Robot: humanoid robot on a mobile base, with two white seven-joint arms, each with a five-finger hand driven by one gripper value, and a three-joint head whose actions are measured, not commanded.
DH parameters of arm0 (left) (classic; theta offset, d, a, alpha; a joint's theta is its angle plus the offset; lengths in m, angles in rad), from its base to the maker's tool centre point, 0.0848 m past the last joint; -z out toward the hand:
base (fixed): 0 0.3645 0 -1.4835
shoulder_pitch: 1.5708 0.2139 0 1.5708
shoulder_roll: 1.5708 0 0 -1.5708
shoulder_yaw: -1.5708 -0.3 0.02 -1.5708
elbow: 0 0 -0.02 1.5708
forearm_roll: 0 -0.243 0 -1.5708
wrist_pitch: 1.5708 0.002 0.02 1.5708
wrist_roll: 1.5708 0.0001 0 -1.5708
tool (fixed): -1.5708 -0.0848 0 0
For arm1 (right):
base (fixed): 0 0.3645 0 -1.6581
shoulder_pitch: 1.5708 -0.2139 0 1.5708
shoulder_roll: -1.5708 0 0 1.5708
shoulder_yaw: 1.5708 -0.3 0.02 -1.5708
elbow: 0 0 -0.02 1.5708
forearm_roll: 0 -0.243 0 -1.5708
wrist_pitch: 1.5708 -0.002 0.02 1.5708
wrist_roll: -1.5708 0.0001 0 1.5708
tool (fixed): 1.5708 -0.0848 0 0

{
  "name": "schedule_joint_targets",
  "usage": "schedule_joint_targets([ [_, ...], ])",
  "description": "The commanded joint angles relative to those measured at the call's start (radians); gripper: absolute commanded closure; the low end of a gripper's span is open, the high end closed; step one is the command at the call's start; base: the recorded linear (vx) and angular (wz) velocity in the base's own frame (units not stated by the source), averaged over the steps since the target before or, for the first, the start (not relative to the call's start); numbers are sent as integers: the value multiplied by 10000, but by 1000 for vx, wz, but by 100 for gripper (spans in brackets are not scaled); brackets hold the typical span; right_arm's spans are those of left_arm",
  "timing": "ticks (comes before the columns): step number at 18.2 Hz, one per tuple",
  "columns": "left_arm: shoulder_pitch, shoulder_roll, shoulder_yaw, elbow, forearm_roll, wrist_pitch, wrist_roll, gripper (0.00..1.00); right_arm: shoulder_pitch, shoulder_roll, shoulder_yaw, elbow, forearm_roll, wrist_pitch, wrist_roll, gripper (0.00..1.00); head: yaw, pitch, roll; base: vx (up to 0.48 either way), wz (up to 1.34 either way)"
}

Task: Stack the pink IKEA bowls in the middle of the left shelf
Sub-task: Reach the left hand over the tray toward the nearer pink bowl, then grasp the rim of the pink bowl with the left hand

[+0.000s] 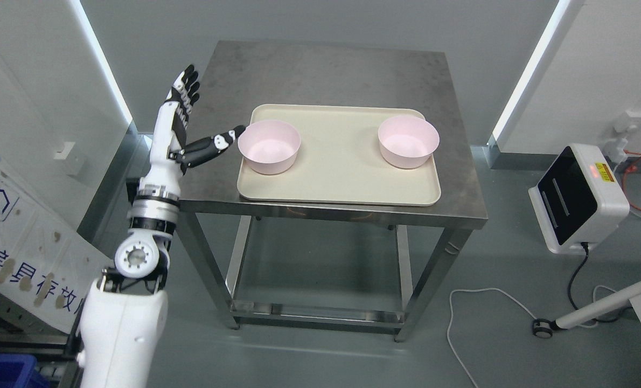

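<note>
While a steel table [320,70] fills the middle of the head view, the room around it is plain: grey-green floor, pale wall panels, and two bright light strips slanting up at 11 and 1 o'clock. The table top is dull and mottled, with open legs and a low rail beneath. On it lies a cream tray [342,183], long side across the view.

Two pink bowls stand upright in the tray, well apart. The left bowl [269,146] sits toward 9 o'clock of the tray, close to its left rim; the right bowl [408,141] sits toward 2 o'clock, near the right rim. Bare tray lies between them.

The left hand [183,121] rises at 9 o'clock of the table, off its left edge, fingers [188,86] spread and pointing upward, holding nothing. Its thumb [218,144] juts sideways, its tip just beside the left bowl's rim; whether it touches I cannot tell.

At 4 o'clock on the floor stands a white device [579,199] with a dark face, a black cable and a white cable trailing from that side. A signboard [24,258] with printed characters leans at 8 o'clock.
</note>
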Motion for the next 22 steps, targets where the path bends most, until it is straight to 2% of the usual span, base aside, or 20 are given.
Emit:
schedule_joint_targets([
  [1, -2944, 2241, -1402, 2389, -1108, 273, -2443, 0, 18, -175, -107, -337, 0, -1, 1, 0, 0, 0, 0, 198, -45],
  [3, -2658, 2426, -1402, 2516, -2260, 242, -2569, 0, 19, -175, -107, -337, 0, -1, 1, 0, 0, 0, 0, 160, -39],
  [4, -2276, 2640, -1433, 2455, -2385, 196, -2660, 0, 18, -175, -107, -337, 0, -1, 1, 0, 0, 0, 0, 147, -51],
  [6, -1935, 3527, -2043, 2301, -2417, 165, -3865, 0, 18, -175, -107, -337, 0, -1, 1, 0, 0, 0, 0, 95, -66],
  [8, -2087, 3701, -2139, 2346, -2448, 287, -4440, 0, 18, -175, -107, -337, 0, -1, 1, 0, 0, 0, 0, 68, -38],
  [11, -2302, 3318, -2001, 2362, -2448, 426, -4532, 0, 18, -175, -107, -337, 0, -1, 1, 0, 0, 0, 0, 30, 4],
  [13, -2775, 2707, -2458, 2560, -2600, 563, -4670, 4, 34, -175, -107, -337, 0, -1, 1, 0, 0, 0, 0, 0, 0],
  [15, -3267, 2123, -3133, 2837, -2678, 1525, -5174, 4, 18, -175, -107, -337, 0, -1, 1, 0, 0, 0, 0, 0, 0],
  [17, -3345, 1464, -3304, 2914, -2754, 2050, -5407, 4, 18, -175, -107, -337, 0, -1, 1, 0, 0, 0, 0, -10, 19],
  [20, -3652, 941, -3840, 3909, -3381, 2067, -5407, 4, 18, -175, -107, -337, 0, -1, 1, 0, 0, 0, 0, 0, 0],
  [22, -3790, 847, -3857, 3927, -3475, 2067, -5422, 7, 19, -175, -107, -337, 0, -1, 1, 0, 0, 0, 0, 0, 0],
])
